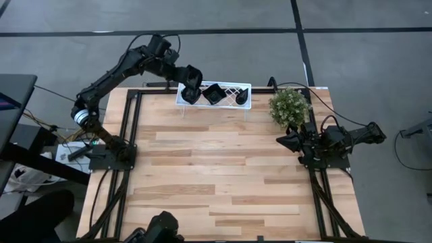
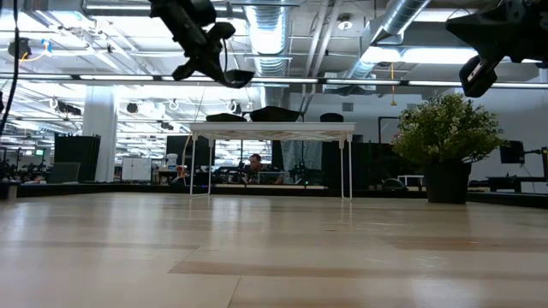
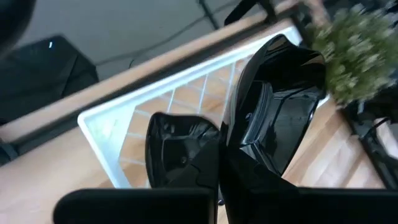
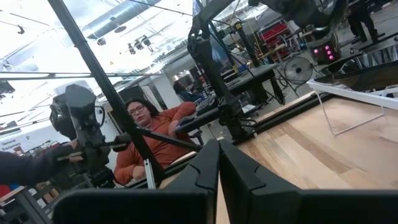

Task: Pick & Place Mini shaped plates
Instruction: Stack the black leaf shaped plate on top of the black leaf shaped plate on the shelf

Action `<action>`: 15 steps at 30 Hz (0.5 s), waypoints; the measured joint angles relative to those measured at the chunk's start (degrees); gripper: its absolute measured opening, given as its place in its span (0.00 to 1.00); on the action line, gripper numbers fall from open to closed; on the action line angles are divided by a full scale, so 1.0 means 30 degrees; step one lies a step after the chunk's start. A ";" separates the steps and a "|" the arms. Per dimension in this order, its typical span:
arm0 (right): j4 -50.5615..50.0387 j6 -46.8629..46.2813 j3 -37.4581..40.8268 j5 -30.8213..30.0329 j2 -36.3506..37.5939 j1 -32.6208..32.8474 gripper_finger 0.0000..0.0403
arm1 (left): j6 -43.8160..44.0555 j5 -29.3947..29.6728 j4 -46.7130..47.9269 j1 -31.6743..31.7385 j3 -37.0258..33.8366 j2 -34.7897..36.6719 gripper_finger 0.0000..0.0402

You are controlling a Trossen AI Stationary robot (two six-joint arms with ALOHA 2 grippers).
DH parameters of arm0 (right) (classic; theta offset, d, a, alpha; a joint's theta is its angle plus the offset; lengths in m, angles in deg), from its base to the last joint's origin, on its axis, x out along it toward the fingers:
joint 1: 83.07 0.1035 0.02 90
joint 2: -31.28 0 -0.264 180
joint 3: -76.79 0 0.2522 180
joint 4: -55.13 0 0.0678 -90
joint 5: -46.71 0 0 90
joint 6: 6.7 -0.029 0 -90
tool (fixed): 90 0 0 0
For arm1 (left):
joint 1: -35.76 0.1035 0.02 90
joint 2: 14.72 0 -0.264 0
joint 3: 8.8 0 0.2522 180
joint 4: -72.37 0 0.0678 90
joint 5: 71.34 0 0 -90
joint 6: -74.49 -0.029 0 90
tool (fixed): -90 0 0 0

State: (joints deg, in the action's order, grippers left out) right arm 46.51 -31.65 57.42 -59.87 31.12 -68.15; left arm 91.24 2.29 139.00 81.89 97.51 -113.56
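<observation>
A white lattice rack (image 1: 229, 101) stands on thin legs at the table's far edge. Black mini shaped plates lie on its top: one in the middle (image 1: 214, 93), one toward the right end (image 1: 240, 98) and one near the left end (image 3: 177, 149). My left gripper (image 1: 191, 79) hovers over the rack's left end, shut on another glossy black plate (image 3: 277, 106). In the low view this plate (image 2: 233, 79) hangs above the rack (image 2: 272, 128). My right gripper (image 1: 283, 140) waits shut at the table's right side, touching nothing. My left gripper pinches the black plate by its rim (image 3: 239, 158) between the two fingers. The fingers slant downward, coming from the table's far left. The plate juts out past the fingertips, lifted clear of the rack's top.
A small green bushy plant in a dark pot (image 1: 290, 106) stands just right of the rack. Black frame rails (image 1: 132, 128) run along the table's left and right sides. The wooden table top (image 1: 216, 175) lies open toward the near edge. A person sits beyond the table (image 4: 155, 140).
</observation>
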 joint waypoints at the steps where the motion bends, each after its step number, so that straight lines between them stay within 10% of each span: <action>1: 0.0000 0.0000 0.0000 -0.0007 0.0000 0.0000 0.02 | -0.0034 0.0034 0.0423 0.0021 0.0266 -0.0286 0.01; 15: -0.0058 0.0000 0.0000 -0.0007 0.0004 0.0000 0.02 | -0.0900 0.0253 0.3851 0.0811 0.0825 -0.2020 0.01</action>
State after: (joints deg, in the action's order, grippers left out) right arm 46.34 -31.65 57.42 -59.89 31.13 -68.15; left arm 88.54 3.05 150.55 84.33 99.98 -119.62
